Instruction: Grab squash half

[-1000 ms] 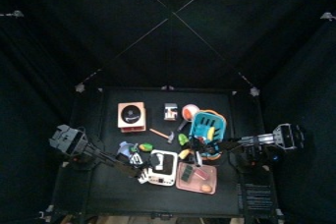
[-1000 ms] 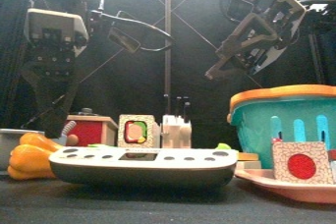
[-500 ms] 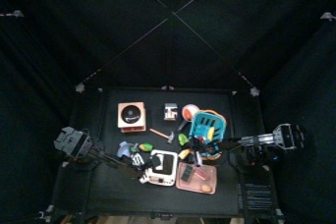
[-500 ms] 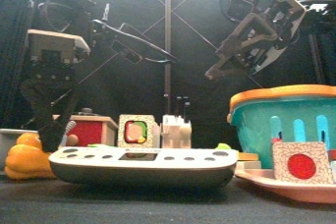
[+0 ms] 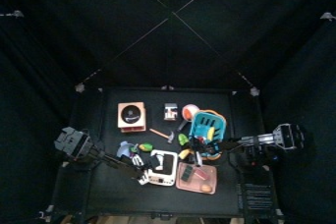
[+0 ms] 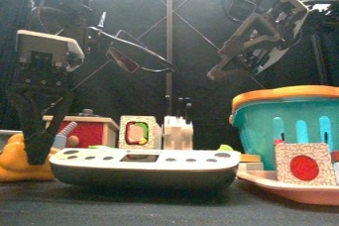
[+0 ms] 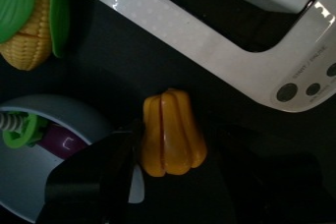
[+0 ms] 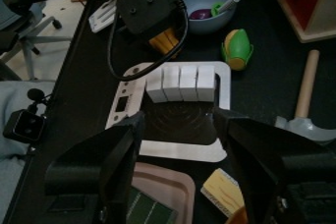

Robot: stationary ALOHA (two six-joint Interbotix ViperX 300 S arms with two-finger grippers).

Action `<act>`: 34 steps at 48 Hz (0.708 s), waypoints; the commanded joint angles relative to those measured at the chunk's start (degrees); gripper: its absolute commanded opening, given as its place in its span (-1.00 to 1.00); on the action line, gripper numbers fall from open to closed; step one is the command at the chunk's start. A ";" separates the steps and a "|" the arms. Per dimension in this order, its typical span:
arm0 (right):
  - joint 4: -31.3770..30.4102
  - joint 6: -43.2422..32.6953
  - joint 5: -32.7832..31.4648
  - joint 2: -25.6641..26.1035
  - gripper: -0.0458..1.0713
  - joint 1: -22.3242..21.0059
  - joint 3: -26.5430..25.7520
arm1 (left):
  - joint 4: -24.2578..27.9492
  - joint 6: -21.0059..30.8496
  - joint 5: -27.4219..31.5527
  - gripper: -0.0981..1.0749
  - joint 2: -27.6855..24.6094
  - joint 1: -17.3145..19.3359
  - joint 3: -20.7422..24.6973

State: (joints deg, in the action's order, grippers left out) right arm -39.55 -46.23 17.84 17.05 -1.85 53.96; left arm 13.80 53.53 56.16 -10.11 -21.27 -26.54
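- Squash half (image 7: 172, 133) lies on the black table (image 7: 262, 140), near the front-left corner, just beside the white scale (image 7: 223, 31) and near a grey bowl (image 7: 46, 140). In the front view much of its orange body (image 6: 23, 159) shows, low at the left.
- Left gripper (image 6: 40, 126) hangs right above it, jaws spread wide – nothing held yet.
- Right gripper (image 8: 184, 144) hovers out at the right side of the table, jaws apart, empty; that arm looks idle.
- Handling, my guess: probably a light, hard plastic toy, ribbed, glossy, so prob. a bit slippery. Best bet is to pinch across the narrow width at mid-length; the ribs should give the jaws some bite.
- Hard to make out: in the left wrist view a dark jaw sits just beside the squash, and I can't tell if it touches. Which face is flat vs rounded is unclear.
- Corn cob (image 7: 33, 17) is cut off at the edge; bowl contents are only partly seen.
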 commanded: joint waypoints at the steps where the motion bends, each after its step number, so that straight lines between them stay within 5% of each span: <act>1: 0.00 0.09 0.26 1.32 0.71 0.09 -0.70 | 0.00 0.09 -0.26 0.67 0.44 0.26 0.26; 34: -0.09 0.09 0.26 0.88 0.71 -0.26 -0.79 | 0.09 0.00 -2.29 0.54 -0.35 1.41 -0.79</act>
State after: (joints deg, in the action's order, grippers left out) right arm -39.73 -46.23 17.84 17.05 -2.02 54.05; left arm 13.71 53.61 53.61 -11.34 -20.13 -27.95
